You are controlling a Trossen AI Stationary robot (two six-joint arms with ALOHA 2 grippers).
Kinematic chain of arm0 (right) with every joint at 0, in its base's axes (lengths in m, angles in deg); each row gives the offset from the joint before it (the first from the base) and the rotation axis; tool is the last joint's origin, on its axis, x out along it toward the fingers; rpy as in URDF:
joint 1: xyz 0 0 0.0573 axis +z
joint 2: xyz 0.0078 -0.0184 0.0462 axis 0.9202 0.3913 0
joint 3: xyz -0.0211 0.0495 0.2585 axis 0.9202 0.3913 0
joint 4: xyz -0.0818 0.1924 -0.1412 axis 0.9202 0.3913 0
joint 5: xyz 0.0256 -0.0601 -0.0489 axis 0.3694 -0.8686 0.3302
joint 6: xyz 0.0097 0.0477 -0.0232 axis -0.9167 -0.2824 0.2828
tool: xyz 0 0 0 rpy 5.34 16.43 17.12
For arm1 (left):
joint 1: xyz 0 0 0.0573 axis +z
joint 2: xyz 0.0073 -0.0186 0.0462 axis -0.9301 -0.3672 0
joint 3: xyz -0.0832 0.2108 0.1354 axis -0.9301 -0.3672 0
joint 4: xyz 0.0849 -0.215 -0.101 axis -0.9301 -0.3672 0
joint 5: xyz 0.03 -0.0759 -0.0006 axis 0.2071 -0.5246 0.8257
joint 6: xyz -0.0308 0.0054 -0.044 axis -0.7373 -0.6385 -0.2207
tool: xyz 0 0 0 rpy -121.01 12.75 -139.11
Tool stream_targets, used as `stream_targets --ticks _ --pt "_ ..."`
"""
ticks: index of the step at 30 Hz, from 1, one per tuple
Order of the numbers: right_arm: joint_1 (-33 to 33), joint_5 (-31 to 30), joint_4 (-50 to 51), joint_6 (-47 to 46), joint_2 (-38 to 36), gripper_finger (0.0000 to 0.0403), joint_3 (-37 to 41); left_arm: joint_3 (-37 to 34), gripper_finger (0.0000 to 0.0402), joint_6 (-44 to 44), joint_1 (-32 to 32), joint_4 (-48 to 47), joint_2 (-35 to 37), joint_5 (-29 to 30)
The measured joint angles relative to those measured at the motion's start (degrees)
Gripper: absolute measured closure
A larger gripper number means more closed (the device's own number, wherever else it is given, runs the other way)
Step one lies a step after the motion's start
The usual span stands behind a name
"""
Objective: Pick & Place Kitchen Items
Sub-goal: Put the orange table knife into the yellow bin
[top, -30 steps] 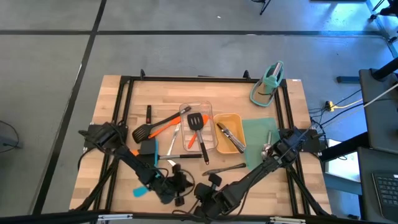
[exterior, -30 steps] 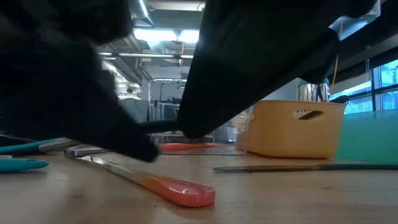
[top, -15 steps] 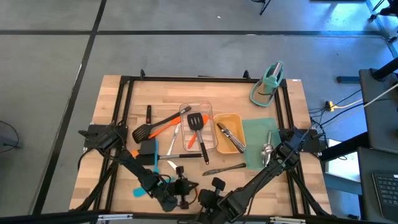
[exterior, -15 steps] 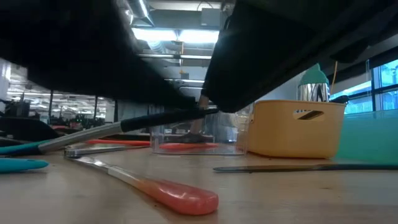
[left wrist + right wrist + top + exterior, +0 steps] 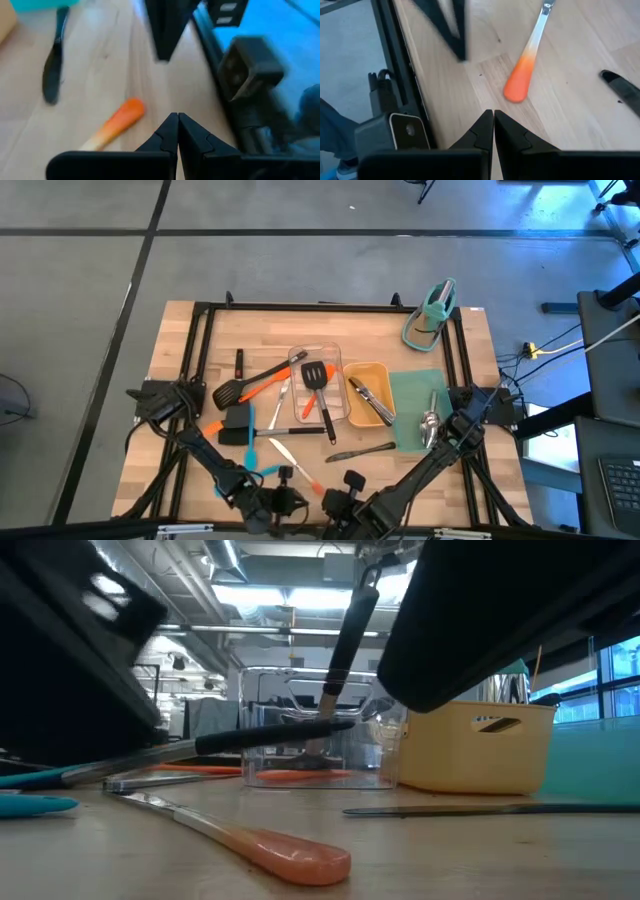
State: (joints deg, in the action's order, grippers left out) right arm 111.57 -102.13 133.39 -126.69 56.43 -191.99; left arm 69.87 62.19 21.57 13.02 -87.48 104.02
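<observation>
**Both claws pressed together at the near edge, holding nothing**

Left claw (image 5: 177, 131) is sitting at the near edge of the tabletop (image 5: 180, 340) with its fingers pressed together and nothing between them. Your right claw (image 5: 493, 129) is sitting just beside it at the same edge, its fingers likewise pressed together on nothing.

You are looking at an orange-tipped utensil (image 5: 297, 467) lying flat on the wood just in front of both claws; its orange end is showing in both wrist views (image 5: 116, 121) (image 5: 522, 79). A blue spatula (image 5: 238, 480) is lying near the left arm. A dark-handled knife (image 5: 360, 450) is resting on the bare wood between the claws and the yellow tray (image 5: 366, 395).

Farther back, a black turner (image 5: 322, 395) is lying half in the clear tray (image 5: 300, 355), and another black turner with an orange handle (image 5: 245, 387) is lying just left of that tray. Tongs (image 5: 368, 400) are resting inside the yellow tray. A steel spoon (image 5: 430, 420) is lying on the green mat (image 5: 410, 385). A teal stand (image 5: 432, 312) is standing at the far right corner.
</observation>
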Motion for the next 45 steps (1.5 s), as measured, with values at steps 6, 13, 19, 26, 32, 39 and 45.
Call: stream_targets --ticks 6,13,19,26,32,39,45 --pt "0.3 0.0 -1.1 0.0 0.0 0.0384 0.0 0.0 0.0400 -2.8 1.8 -0.2 -3.7 -2.2" --pt "0.4 -0.3 -0.7 0.0 0.0 0.0384 0.0 0.3 0.0400 -3.6 4.7 4.3 -7.5 -5.8" --pt "0.5 -0.3 0.3 0.0 0.0 0.0384 0.0 0.2 0.0400 0.1 7.6 8.5 -7.9 -9.8" --pt "0.8 -0.3 0.3 0.0 0.0 0.0384 0.0 0.2 0.0400 1.3 10.9 11.6 -9.2 -12.4" --pt "0.9 -0.3 0.1 0.0 0.0 0.0384 0.0 0.2 0.0400 3.1 11.5 14.0 -10.3 -10.5" --pt "1.4 -0.6 0.4 0.7 0.0 0.0384 -1.9 -0.4 0.0400 9.3 8.7 14.1 -7.0 -5.7" --pt "3.5 -6.1 -0.3 7.5 0.0 0.0384 -6.6 -0.2 0.0400 12.5 4.0 8.1 -0.2 3.7"
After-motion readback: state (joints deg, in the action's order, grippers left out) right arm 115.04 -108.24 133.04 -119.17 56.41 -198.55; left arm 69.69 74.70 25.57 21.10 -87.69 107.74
